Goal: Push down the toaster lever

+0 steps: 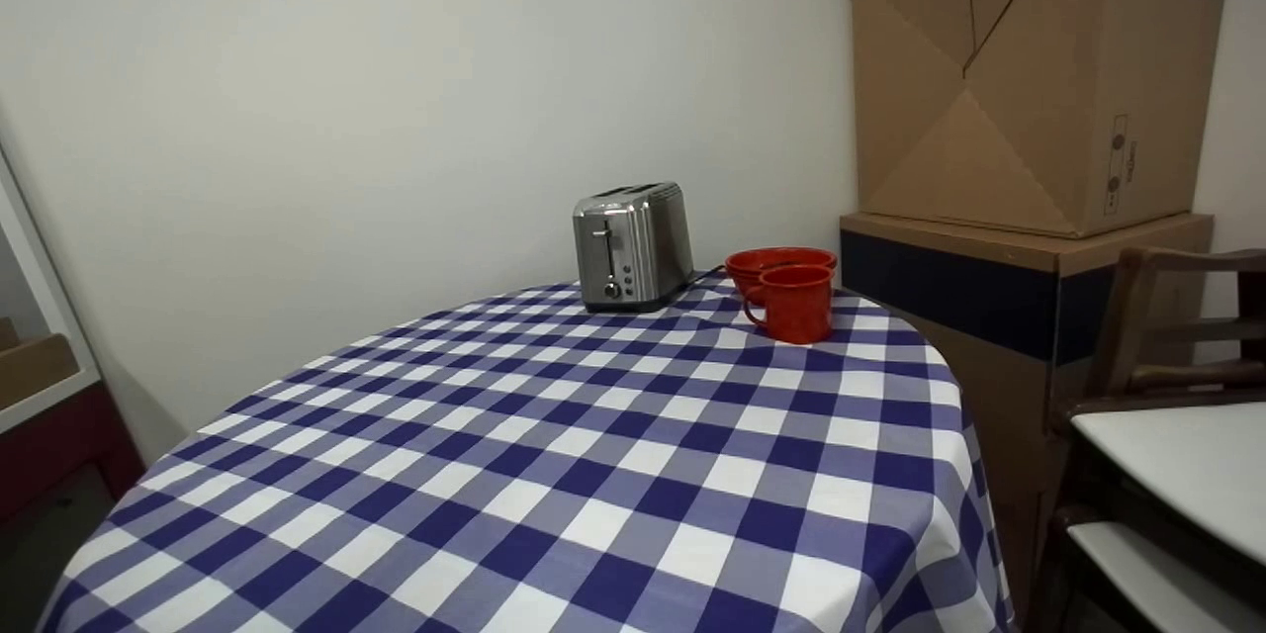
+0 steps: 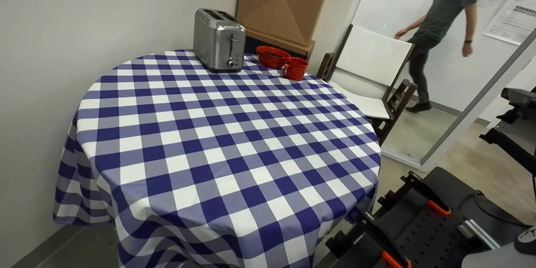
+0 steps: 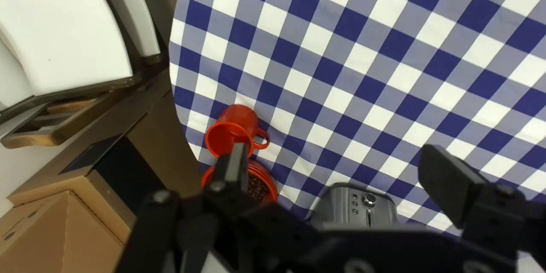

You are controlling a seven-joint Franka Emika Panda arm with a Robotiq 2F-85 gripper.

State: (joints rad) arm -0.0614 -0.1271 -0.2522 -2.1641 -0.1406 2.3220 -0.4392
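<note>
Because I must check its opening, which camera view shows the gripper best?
The wrist view: the gripper is largest there, its two fingers blurred but apart. Both exterior views show only its lower end, cut by the top edge.

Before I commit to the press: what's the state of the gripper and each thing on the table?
Gripper: open, holding nothing.
Lever: up, not pressed.
Toaster: upright; on or off, cannot tell.
Dial: setting unreadable.
Cord: plugged in or not, cannot tell.
Cup: upright; the part of its inside that shows looks empty.
Bowl: upright, holding small dark pieces.
Tablecloth: spread, creased near the cup.
</note>
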